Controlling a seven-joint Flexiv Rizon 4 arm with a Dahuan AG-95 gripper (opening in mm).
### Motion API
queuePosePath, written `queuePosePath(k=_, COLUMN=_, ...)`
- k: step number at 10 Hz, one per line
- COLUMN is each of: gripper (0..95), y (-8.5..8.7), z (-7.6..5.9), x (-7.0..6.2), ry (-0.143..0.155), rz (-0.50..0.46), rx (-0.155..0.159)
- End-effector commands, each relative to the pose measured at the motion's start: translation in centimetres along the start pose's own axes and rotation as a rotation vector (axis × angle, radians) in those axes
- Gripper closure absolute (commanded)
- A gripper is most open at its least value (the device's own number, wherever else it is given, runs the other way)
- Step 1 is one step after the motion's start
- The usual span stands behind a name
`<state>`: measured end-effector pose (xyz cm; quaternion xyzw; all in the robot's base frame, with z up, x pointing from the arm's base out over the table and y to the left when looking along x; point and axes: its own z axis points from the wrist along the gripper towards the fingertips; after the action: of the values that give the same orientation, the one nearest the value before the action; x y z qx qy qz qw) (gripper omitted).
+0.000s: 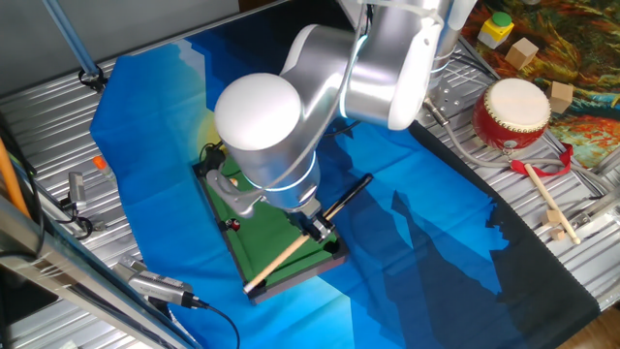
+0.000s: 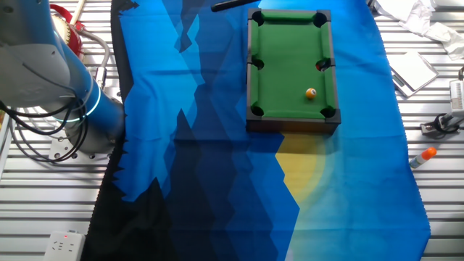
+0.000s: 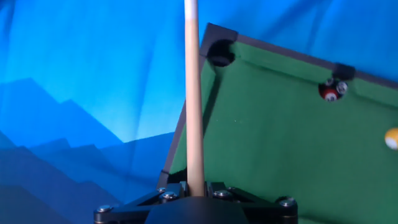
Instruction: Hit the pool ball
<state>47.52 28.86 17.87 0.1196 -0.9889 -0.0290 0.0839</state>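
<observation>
Robot arm (image 1: 291,126): glossy white-grey housing built of rounded, bulbous joint shells and smooth cylindrical links. 1 joint in one fixed view carries a thin ring lit pale cyan; a like cyan ring (image 2: 93,98) bands the grey base column at the left of the other fixed view. Black cables (image 2: 43,138) loop beside that column.

Gripper (image 3: 196,194): matte black body with angular edges. Hand view shows about 4 silver screw heads (image 3: 166,195) along its upper face. In one fixed view it appears as a small dark block under the lowest white joint.
</observation>
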Motion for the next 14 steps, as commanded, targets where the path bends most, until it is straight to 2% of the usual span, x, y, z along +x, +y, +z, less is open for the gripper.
queuePosePath(k=1, gripper=95.0, y=0.04, z=0.15, x=0.12, ry=0.027, rz=0.485, rx=-0.044)
queuePosePath(k=14, gripper=95.0, y=0.14, z=0.7, x=0.51, ry=0.032, rz=0.483, rx=-0.049)
